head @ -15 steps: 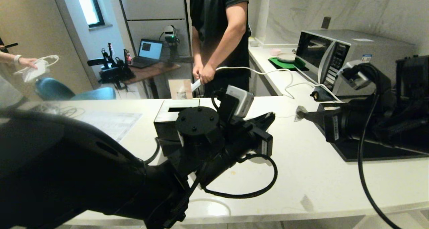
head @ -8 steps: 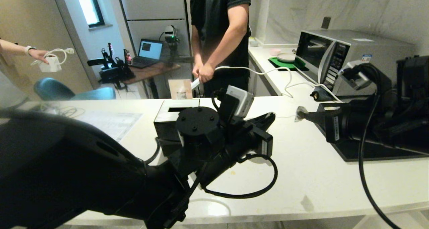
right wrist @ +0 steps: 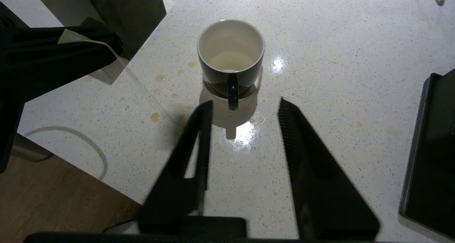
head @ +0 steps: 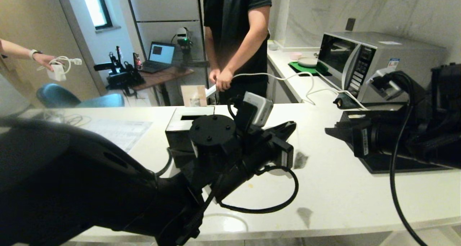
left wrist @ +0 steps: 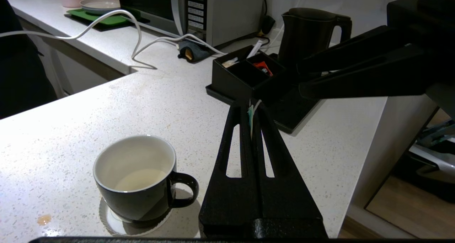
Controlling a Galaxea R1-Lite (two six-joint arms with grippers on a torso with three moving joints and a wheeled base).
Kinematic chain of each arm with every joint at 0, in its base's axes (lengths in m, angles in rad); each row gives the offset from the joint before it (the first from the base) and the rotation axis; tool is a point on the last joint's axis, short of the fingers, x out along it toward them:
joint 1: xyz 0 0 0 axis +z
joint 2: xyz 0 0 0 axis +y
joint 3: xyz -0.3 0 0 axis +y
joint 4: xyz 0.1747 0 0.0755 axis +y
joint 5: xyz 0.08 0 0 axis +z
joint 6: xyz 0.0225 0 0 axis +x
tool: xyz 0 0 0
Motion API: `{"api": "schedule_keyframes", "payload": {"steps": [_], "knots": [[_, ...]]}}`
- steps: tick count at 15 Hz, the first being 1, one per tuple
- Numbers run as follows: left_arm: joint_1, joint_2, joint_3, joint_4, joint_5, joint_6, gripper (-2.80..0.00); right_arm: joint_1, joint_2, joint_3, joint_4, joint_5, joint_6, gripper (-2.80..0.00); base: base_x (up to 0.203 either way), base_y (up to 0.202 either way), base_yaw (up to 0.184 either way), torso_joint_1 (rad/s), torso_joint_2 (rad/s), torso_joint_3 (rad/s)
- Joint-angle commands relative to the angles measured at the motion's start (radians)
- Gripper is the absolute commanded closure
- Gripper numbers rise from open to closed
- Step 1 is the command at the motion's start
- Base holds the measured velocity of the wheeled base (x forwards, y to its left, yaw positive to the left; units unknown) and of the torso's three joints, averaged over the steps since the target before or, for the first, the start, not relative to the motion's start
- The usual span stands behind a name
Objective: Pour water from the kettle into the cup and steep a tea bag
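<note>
The black cup (left wrist: 137, 180) stands on its white saucer (left wrist: 110, 225) with pale water (left wrist: 140, 179) low inside; it also shows in the right wrist view as the cup (right wrist: 231, 56). My left gripper (left wrist: 251, 106) hovers just beside it, shut on the tea bag's green-and-white tag (left wrist: 250, 115). Below that gripper (head: 290, 125) a dark blurred tea bag (head: 300, 159) hangs over the counter. My right gripper (right wrist: 245, 106) is open and empty, pointing at the cup's handle from a short way off. The black kettle (left wrist: 309, 33) stands behind on a tray.
The black tray (left wrist: 284, 118) carries a sachet box (left wrist: 245, 75) next to the microwave (head: 360, 58). A black tissue box (head: 187, 125) sits behind my left arm. One person (head: 237, 40) stands across the counter holding a white cable; another's hand (head: 47, 60) shows far left.
My right gripper has opened and let go of the tea bag it held at its tips. The bag has dropped and now dangles below the left gripper. The left arm has stayed put.
</note>
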Motion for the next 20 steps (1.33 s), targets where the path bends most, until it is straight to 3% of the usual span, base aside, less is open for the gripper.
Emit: {"api": "schedule_keyframes", "payload": {"steps": [1,12,18,20], "knots": [[0.0,0.002,0.0,-0.008,0.0,-0.001,0.0,0.0,-0.002,0.007,-0.002,0.0,0.0,-2.8,0.0,0.0,0.0,0.0,0.0,0.0],[0.0,0.0,0.0,-0.008,0.001,-0.001,0.0,-0.003,-0.075,0.084,-0.025,-0.058,-0.002,-2.8,0.0,0.0,0.0,0.0,0.0,0.0],[0.0,0.002,0.002,-0.008,0.001,-0.001,0.0,-0.005,-0.061,0.18,-0.251,-0.307,0.041,-2.8,0.0,0.0,0.0,0.0,0.0,0.0],[-0.001,0.002,0.003,-0.008,0.001,-0.001,0.0,-0.009,-0.061,0.19,-0.297,-0.354,0.051,-2.8,0.0,0.0,0.0,0.0,0.0,0.0]]}}
